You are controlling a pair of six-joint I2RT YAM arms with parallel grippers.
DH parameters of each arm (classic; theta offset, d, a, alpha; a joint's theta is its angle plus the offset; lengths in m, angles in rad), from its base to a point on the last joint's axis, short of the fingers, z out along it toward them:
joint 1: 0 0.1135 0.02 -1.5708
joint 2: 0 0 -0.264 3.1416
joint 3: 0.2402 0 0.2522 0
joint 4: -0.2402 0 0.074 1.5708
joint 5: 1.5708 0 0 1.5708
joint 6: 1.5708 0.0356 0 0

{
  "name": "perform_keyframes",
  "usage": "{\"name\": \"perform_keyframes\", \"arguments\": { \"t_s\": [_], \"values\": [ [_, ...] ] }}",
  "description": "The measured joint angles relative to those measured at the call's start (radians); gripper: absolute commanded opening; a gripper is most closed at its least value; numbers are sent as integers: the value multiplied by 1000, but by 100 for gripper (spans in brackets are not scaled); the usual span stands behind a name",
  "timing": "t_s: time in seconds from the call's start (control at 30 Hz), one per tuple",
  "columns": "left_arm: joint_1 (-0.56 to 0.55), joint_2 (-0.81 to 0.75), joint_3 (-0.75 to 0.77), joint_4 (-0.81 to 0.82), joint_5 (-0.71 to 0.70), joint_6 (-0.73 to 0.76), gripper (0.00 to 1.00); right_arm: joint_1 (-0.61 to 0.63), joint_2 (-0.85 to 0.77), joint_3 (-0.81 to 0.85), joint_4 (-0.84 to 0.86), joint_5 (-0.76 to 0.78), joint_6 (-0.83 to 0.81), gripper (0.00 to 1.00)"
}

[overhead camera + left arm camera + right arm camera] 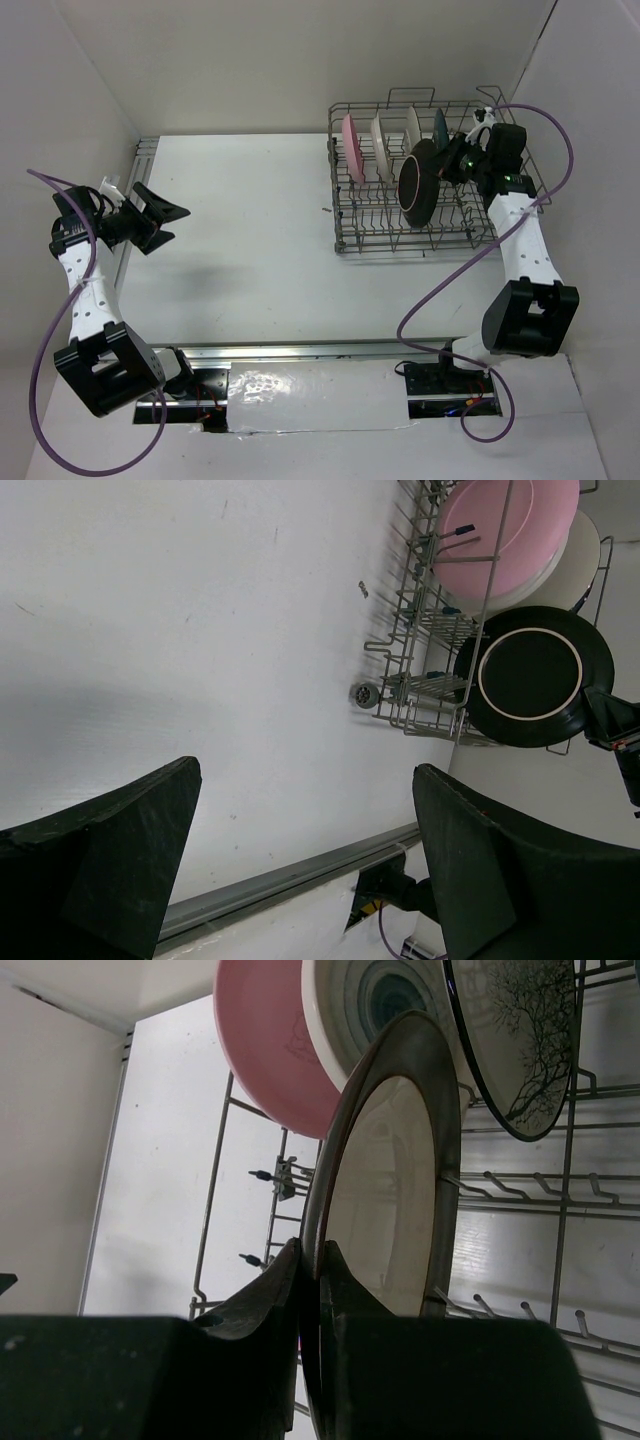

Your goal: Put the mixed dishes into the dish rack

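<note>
The dish rack [400, 249] stands at the back right. Four plates stand on edge in it: pink [352, 148], cream with a blue centre [381, 148], grey with a branch drawing [412, 122] and dark teal [440, 125]. My right gripper [452, 163] is shut on the rim of the brown-rimmed cream plate [390, 1190], held on edge over the rack's front rows [520, 1185], in front of the grey plate. My left gripper [160, 215] hangs open and empty over the table at the far left, wide apart in its wrist view [305, 780].
A small dark speck [327, 210] lies on the table left of the rack, and a small round metal piece [362, 694] lies by the rack's near corner. A metal rail [300, 350] runs along the table's near edge. White walls close in the back and sides.
</note>
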Motion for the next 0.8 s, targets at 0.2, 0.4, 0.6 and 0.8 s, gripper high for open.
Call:
{"name": "perform_keyframes", "arguments": {
  "t_s": [0.2, 0.4, 0.6, 0.8],
  "values": [
    [0, 0, -1, 0, 0, 0, 99, -2, 0, -10, 17, -5, 2, 0],
    [0, 0, -1, 0, 0, 0, 99, -2, 0, -10, 19, -4, 3, 0],
    [0, 0, -1, 0, 0, 0, 99, 17, 6, 6, 0, 27, -8, 0],
    [0, 0, -1, 0, 0, 0, 99, 34, 13, 30, -28, 58, -19, 0]
  ]
}}
